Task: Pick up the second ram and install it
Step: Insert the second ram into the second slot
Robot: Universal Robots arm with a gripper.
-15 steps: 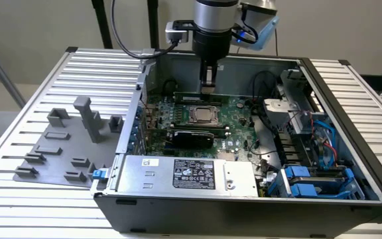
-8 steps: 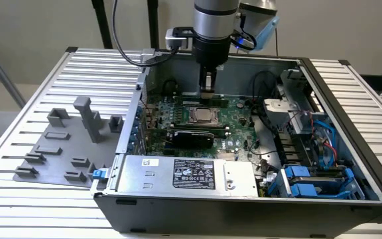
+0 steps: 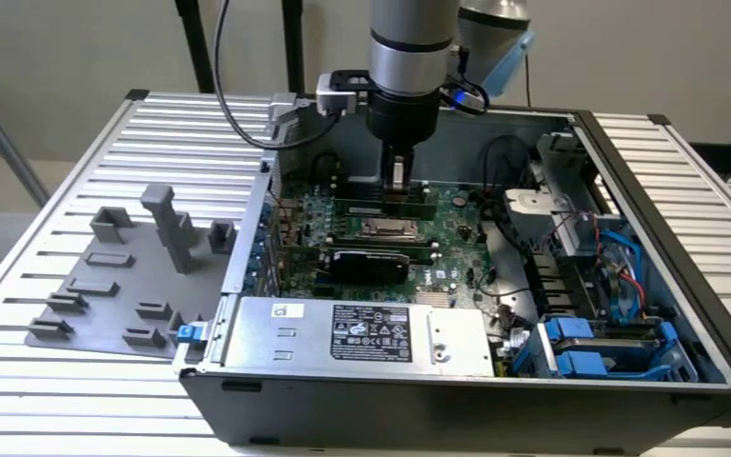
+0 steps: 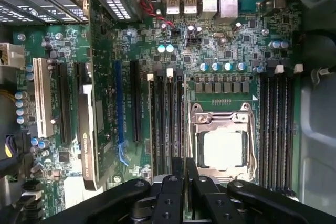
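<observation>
My gripper (image 3: 398, 193) reaches down into the open computer case, over the memory slots beside the CPU socket (image 3: 386, 228). In the wrist view its fingers (image 4: 170, 192) are pressed together around a thin board seen edge-on, the second ram (image 4: 177, 124). That stick lies in line with a slot next to the CPU socket (image 4: 223, 148); whether it is seated I cannot tell. In the exterior view the ram (image 3: 372, 204) shows as a green strip under the fingertips, low on the green motherboard (image 3: 455, 243).
The grey holder blocks (image 3: 125, 276) stand on the table at the exterior view's left. A power supply (image 3: 353, 333) fills the case front, with cables and blue drive bays (image 3: 594, 347) at the right. An expansion card (image 4: 89, 129) and more memory slots (image 4: 278, 129) flank the socket.
</observation>
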